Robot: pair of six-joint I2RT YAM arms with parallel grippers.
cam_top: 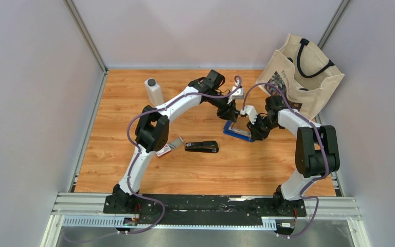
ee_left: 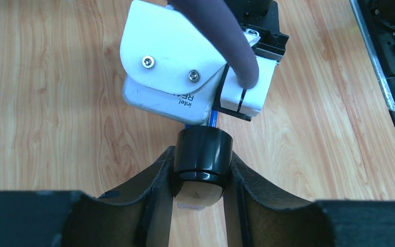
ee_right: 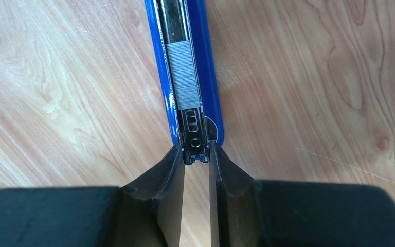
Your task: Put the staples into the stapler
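A blue stapler (cam_top: pixel 236 131) lies open on the wooden table, right of centre. In the right wrist view its blue base (ee_right: pixel 212 67) holds a metal channel with a strip of staples (ee_right: pixel 182 72) in it. My right gripper (ee_right: pixel 196 152) is shut on the channel's near end (cam_top: pixel 254 128). My left gripper (ee_left: pixel 201 170) is closing on a black rounded part with a pale underside (ee_left: pixel 203 154), apparently the stapler's raised lid, above the stapler (cam_top: pixel 230 110). The white-and-red staples box (cam_top: pixel 167 147) lies left of centre, away from both grippers.
A second, black stapler (cam_top: pixel 201 146) lies beside the staples box. A white bottle (cam_top: pixel 154 91) stands at the back left. A canvas tote bag (cam_top: pixel 301 77) stands at the back right. The right arm's white wrist camera (ee_left: pixel 175 62) sits just ahead of my left gripper.
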